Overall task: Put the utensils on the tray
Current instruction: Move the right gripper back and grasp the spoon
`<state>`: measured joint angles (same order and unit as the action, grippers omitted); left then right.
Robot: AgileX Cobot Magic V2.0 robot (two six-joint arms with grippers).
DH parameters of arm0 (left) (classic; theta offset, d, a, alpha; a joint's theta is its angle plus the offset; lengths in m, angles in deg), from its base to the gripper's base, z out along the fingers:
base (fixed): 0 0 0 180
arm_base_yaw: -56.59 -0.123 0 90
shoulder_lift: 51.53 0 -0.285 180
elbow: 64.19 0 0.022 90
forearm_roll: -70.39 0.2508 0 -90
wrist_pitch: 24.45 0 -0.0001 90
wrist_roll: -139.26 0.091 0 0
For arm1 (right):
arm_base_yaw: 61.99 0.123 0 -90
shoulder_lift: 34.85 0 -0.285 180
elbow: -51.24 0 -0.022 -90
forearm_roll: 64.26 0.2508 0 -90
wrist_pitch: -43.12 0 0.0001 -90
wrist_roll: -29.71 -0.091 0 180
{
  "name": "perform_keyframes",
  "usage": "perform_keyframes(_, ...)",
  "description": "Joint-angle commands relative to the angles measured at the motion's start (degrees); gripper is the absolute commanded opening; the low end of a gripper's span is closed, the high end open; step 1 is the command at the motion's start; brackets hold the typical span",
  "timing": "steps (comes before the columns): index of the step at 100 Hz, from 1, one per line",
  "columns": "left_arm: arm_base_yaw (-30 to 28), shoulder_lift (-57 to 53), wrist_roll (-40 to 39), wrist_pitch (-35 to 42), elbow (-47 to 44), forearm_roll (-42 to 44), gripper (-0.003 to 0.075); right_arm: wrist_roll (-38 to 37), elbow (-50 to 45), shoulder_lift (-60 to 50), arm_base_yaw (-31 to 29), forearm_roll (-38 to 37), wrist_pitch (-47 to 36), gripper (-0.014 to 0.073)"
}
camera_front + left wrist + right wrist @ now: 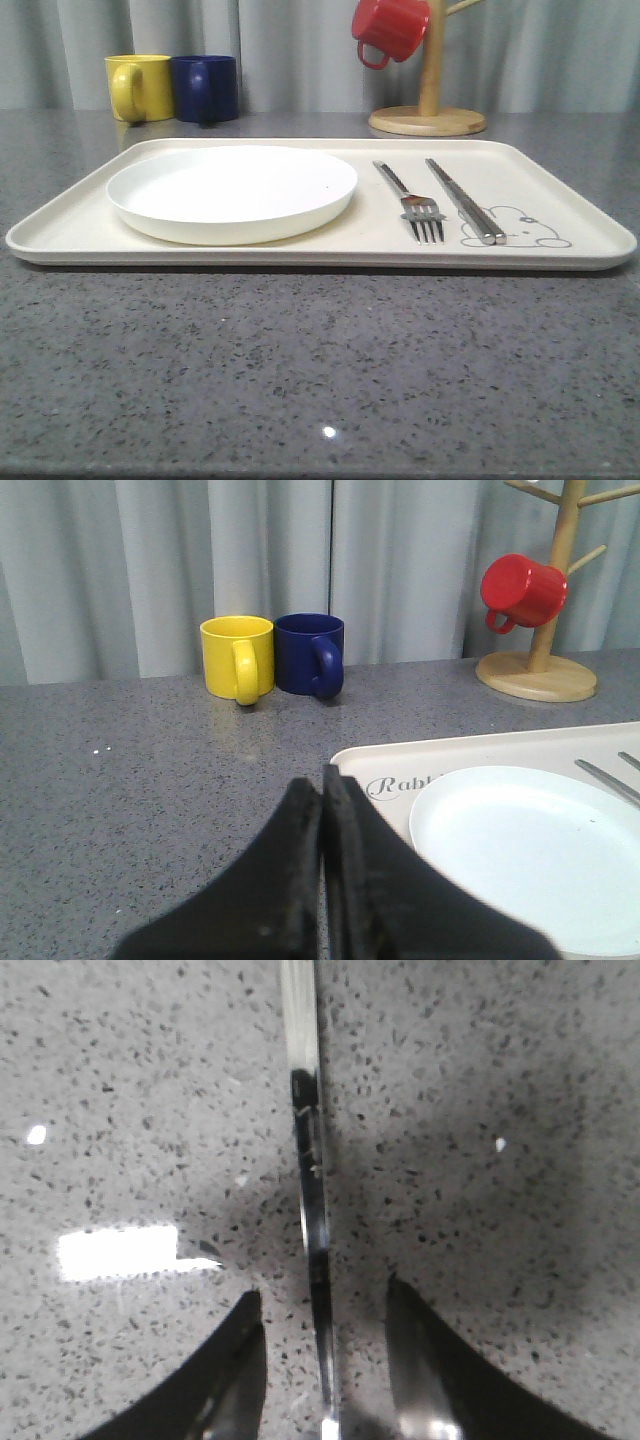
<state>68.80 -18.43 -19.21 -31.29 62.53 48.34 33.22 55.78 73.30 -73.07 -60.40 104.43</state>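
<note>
On the cream tray (300, 255), right of centre, lie a silver fork (420, 215) and a pair of chopsticks (463, 200) side by side, next to the rabbit drawing. In the right wrist view a slim shiny utensil handle (305, 1110) lies flat on the grey speckled counter; its ends are out of frame, so I cannot tell which utensil it is. My right gripper (322, 1295) is open, one finger on each side of the handle and not touching it. My left gripper (322, 780) is shut on nothing, hovering by the tray's corner (380, 765) near the "Rabbit" script.
A round white plate (232, 190) fills the tray's left half. Behind the tray stand a yellow mug (138, 87) and a blue mug (205, 88). At the back right, a red mug (390, 28) hangs on a wooden mug tree (428, 110).
</note>
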Motion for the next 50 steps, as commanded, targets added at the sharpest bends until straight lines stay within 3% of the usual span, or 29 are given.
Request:
perform_keyframes(1,0.5,0.2,0.0,4.1,1.5,-0.2,-0.0017,0.6,1.8,-1.5,-0.3,-0.3,-0.3,0.0311)
perform_keyframes(50,0.5,0.2,0.0,4.1,1.5,-0.2,-0.0017,0.6,1.8,0.3,-0.3,-0.3,-0.2,0.0309)
